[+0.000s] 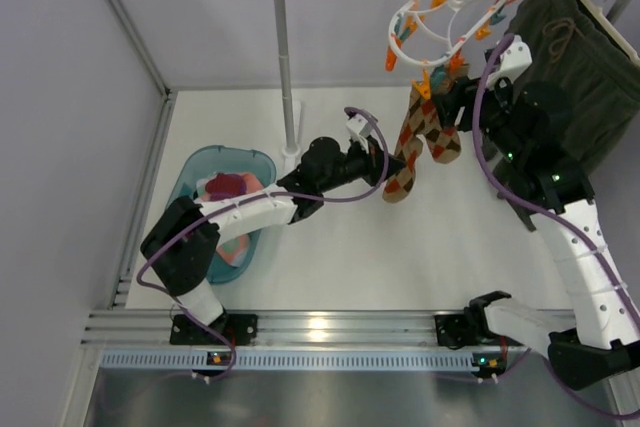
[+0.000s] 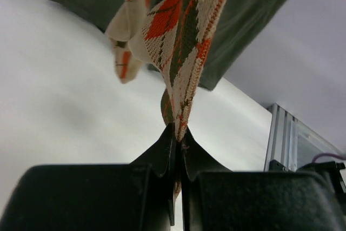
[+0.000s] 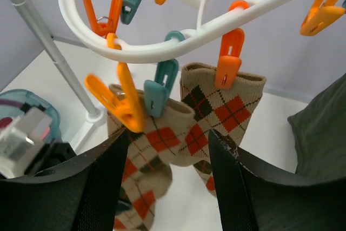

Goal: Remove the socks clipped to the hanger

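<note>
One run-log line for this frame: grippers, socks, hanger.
left gripper: shut on argyle sock, low end | right gripper: open, by clips | both argyle socks: clipped to hanger | basin: other socks inside

Tan argyle socks (image 3: 219, 113) patterned with orange and dark brown diamonds; white hanger (image 3: 162, 52), its clothespins (image 3: 229, 60) orange and teal; dark olive garment (image 1: 575, 67); translucent teal basin (image 1: 240, 151) holding a maroon sock (image 1: 228, 185)

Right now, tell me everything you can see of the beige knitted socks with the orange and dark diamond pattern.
Two beige knitted argyle socks with orange and dark diamonds hang cuffs up from the white plastic ring hanger. An orange clip pinches one cuff, and a teal clip appears to hold the other. The left gripper is shut on one sock's lower end.
</note>
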You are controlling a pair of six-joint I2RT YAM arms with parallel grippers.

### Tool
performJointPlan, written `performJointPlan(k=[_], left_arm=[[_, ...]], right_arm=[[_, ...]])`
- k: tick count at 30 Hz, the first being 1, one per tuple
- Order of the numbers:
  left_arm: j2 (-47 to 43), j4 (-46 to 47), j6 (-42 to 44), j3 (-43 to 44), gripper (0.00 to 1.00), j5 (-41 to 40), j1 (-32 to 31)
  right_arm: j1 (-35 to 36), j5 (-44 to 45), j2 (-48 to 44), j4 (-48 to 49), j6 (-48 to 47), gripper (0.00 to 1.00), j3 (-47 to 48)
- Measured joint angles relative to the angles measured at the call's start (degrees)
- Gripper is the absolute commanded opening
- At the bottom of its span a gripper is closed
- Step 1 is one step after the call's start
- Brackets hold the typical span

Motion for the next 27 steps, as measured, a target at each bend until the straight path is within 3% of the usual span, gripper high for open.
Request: performJointPlan(k=[7, 14, 27], left_arm=[[-1.7, 0.0, -6.8, -1.7, 0.00, -1.6, 3.3], [-2.5, 0.0, -11.0, -2.1, 0.00, 1.4, 5.2], [-2.5, 0.0, -14.4, -2.1, 0.00, 7.7, 7.8]], right_arm=[[-13.1, -23.2, 2.7, -0.5, -4.2, 0.61, 3.3], [-15.1, -39.3, 9.3, 3.6, -4.5, 0.63, 7.0], [-15.2, -44.7, 15.1, 13.0, -1.6, 0.65, 7.8]])
